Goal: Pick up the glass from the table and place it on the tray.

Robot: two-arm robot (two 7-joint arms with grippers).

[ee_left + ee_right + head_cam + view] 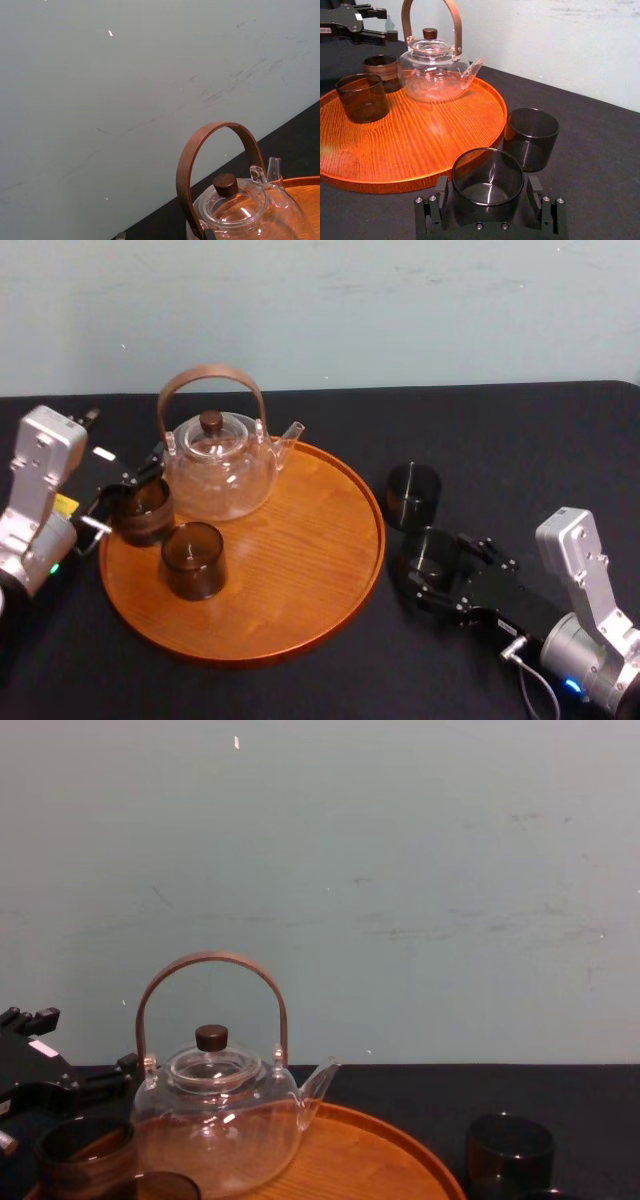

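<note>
Since the right gripper (pixel 489 186) is open around 1 glass (pixel 487 172) just right of the tray (pixel 420 145), lift clear of the rim first; the left gripper (pixel 125 502) sits open at the tray's left.

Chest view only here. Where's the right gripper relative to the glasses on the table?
Observer: The right gripper is around the nearer glass on the table, right of the tray.
Operator: Other table glass?
Observer: The farther glass stands free just beyond it, near the tray's rim.
Operator: Left gripper?
Observer: The left gripper is by the rear tray glass at the tray's left rim, fingers open.
</note>
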